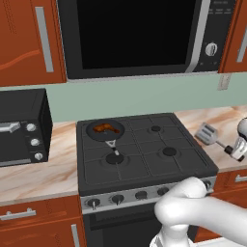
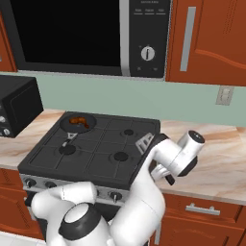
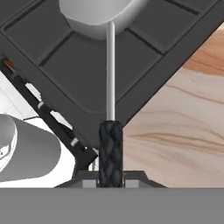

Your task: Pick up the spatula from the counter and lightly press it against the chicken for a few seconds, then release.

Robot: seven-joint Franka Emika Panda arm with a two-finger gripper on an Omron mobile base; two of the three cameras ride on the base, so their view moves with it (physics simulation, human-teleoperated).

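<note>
one spatula (image 1: 208, 133), one pan (image 1: 93, 133), one piece of chicken (image 1: 106, 128), one stove (image 1: 144, 165), one microwave (image 1: 135, 34) and one toaster oven (image 1: 21, 126).

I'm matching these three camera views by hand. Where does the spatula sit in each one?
Left base view: spatula at right, over the counter beside the stove.
Right base view: spatula near centre, blade at the stove's right edge.
Hand view: spatula in the centre, dark handle low, blade at top.
Shared landmark: the black stove.
</note>
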